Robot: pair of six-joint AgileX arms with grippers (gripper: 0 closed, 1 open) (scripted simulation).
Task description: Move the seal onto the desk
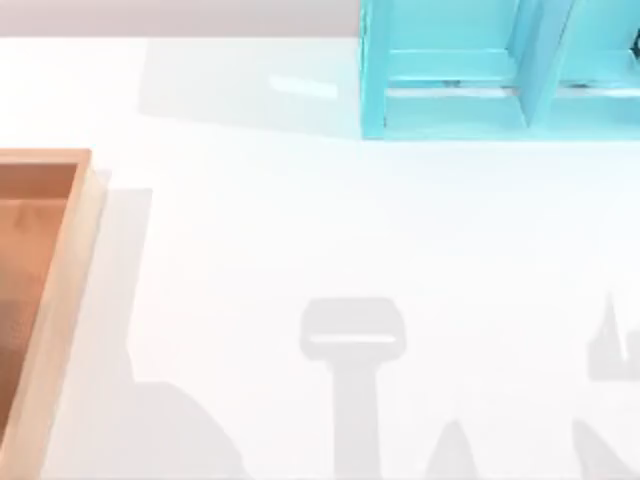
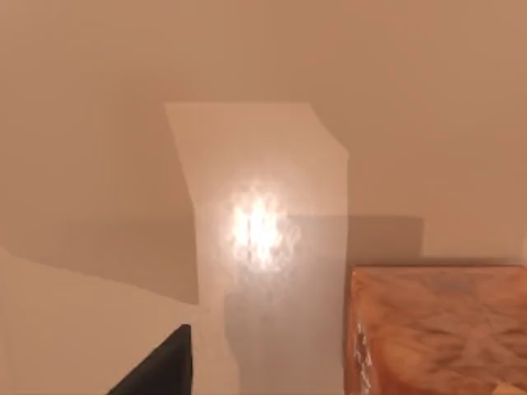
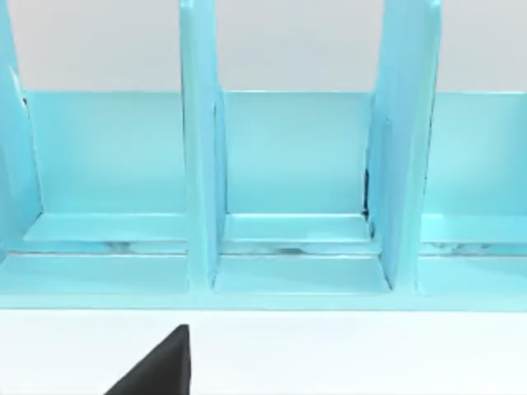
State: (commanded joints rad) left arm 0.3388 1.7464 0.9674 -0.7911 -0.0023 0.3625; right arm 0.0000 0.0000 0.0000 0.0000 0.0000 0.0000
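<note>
Where the desk [image 3: 354, 354] meets the turquoise shelf unit [image 3: 296, 164], right gripper [image 3: 160, 366] nearby.

The glossy white desk [image 1: 330, 220] carries a light-wood rimmed tray [image 1: 62, 300] at its left edge and a turquoise shelf unit [image 1: 480, 80] at its far right, facing the right wrist camera.

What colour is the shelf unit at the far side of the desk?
Turquoise all over; the shelf unit shows best in the right wrist view.
</note>
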